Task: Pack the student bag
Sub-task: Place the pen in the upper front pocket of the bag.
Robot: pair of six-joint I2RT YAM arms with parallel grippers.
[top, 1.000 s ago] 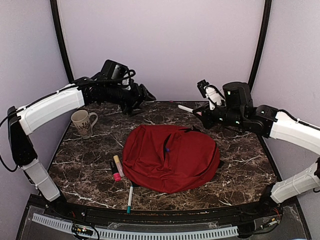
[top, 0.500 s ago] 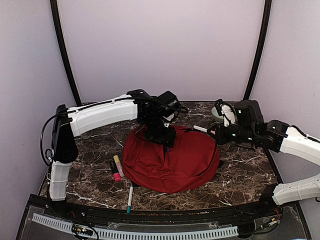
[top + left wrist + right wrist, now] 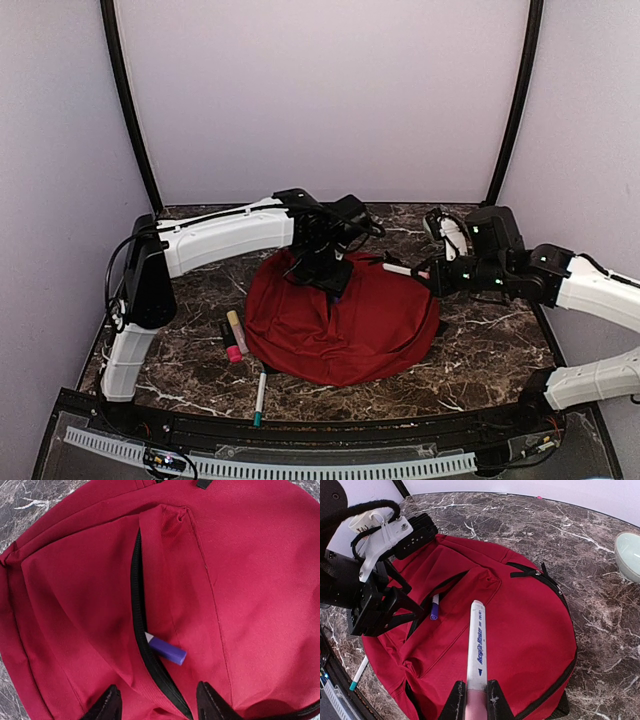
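Note:
The student bag (image 3: 345, 322) is a big red backpack lying flat in the middle of the table. Its front pocket's black zipper (image 3: 136, 595) gapes open, and a purple-capped pen (image 3: 168, 651) pokes out of the slit. My left gripper (image 3: 326, 278) hovers low over that pocket. In the left wrist view the left gripper (image 3: 159, 706) is open, its black fingertips either side of the zipper edge. My right gripper (image 3: 476, 701) is shut on a white marker (image 3: 477, 640) by its pink end. It holds the marker (image 3: 400, 268) above the bag's rear right edge.
Left of the bag lie a yellow-and-pink highlighter (image 3: 236, 330), a dark pink-tipped marker (image 3: 229, 346) and a teal-tipped pen (image 3: 260, 392). A pale green bowl (image 3: 629, 555) stands at the back right. Black straps (image 3: 535, 572) lie across the bag's top.
My left arm has swung from the back left over the bag's pocket, its jaws narrowing. My right gripper has carried the marker down and nearer the bag.

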